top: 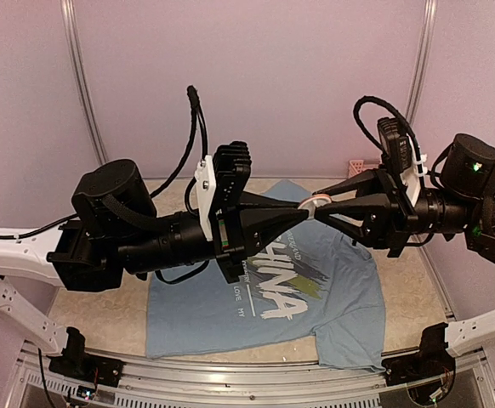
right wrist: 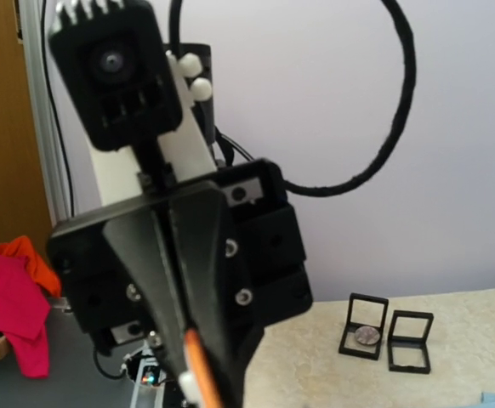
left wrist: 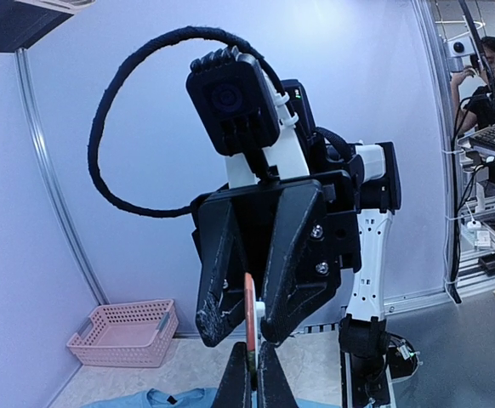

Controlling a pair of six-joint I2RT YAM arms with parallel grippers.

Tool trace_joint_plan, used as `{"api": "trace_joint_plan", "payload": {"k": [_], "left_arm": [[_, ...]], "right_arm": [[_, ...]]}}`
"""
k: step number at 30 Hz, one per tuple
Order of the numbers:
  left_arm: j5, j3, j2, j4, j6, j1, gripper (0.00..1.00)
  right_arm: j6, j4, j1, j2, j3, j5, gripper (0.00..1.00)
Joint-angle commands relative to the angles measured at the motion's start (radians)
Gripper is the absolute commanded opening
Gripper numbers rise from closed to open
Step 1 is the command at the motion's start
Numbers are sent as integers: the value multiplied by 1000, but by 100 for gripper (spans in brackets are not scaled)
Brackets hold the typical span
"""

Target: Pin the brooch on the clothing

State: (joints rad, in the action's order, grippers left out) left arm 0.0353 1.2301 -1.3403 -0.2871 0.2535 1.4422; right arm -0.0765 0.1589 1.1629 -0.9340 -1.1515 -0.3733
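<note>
The clothing (top: 332, 297) is a light blue T-shirt with white "CHINA" lettering, lying flat on the table; a strip of it (left wrist: 154, 398) shows low in the left wrist view. Both arms are raised above it, tips meeting. The brooch (top: 315, 202) is a round disc, orange with a white back piece, seen edge-on (left wrist: 250, 319) (right wrist: 196, 361). My left gripper (top: 305, 212) (left wrist: 254, 374) is shut on the disc's lower edge. My right gripper (top: 322, 204) (left wrist: 246, 333) faces it, still partly open, one finger on each side of the disc.
A pink basket (left wrist: 124, 333) (top: 362, 166) stands at the back by the wall. Two small black display frames (right wrist: 365, 327) stand on the table. Red cloth (right wrist: 5, 306) lies beyond the table's side. A person (left wrist: 494, 68) sits outside the enclosure.
</note>
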Motion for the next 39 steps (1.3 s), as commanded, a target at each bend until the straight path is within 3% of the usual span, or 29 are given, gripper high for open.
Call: {"api": "trace_joint_plan", "payload": {"k": [1, 10, 15, 24, 28, 32, 34, 36, 39], "left_arm": [[-50, 35, -12, 31, 37, 24, 0], [-111, 57, -27, 75, 95, 61, 0], [-102, 51, -22, 69, 100, 69, 0], [100, 6, 42, 51, 142, 57, 0], [152, -16, 71, 67, 156, 51, 0], [204, -24, 101, 104, 172, 49, 0], [202, -21, 110, 131, 178, 49, 0], [201, -14, 116, 155, 181, 49, 0], [204, -10, 121, 177, 180, 50, 0]], "right_arm": [[-20, -29, -3, 17, 11, 74, 19], [-33, 13, -3, -14, -12, 132, 16], [-22, 40, -4, -22, -22, 135, 23], [191, 345, -3, -55, -80, -116, 69], [215, 300, -3, 11, -59, -152, 77], [202, 232, -3, 55, -54, -36, 72], [168, 168, -3, 51, -52, 98, 53], [167, 143, -4, 19, -73, 134, 36], [187, 141, -3, -52, -127, 78, 30]]}}
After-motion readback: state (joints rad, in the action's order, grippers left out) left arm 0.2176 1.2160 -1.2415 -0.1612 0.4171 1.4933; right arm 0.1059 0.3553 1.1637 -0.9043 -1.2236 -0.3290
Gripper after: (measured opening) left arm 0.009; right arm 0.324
